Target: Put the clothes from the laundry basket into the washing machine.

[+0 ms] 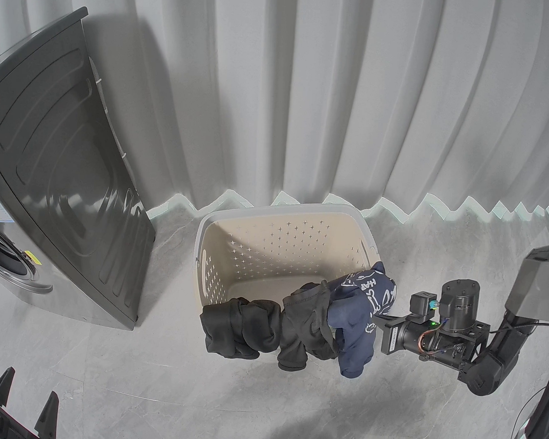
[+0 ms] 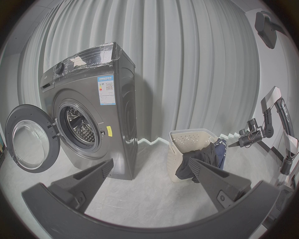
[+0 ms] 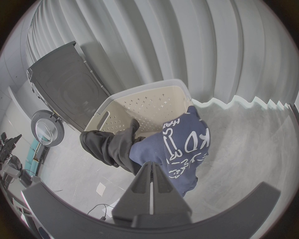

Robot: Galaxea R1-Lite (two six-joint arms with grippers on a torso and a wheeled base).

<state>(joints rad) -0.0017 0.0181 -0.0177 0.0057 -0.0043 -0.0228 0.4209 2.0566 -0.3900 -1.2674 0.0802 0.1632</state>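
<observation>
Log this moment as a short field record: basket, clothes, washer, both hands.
laundry basket: on the floor, beside the washing machine
clothes: dark garments and navy garment draped over the basket's near rim
door: swung open
left hand: open, empty, away from the basket
right hand: shut, tips at the navy garment; grip on cloth unclear

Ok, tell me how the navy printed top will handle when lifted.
Likely floppy: the navy top sags in folds over the basket rim. Probably not slippery, being matte cloth. It may drag the dark clothes touching it.
</observation>
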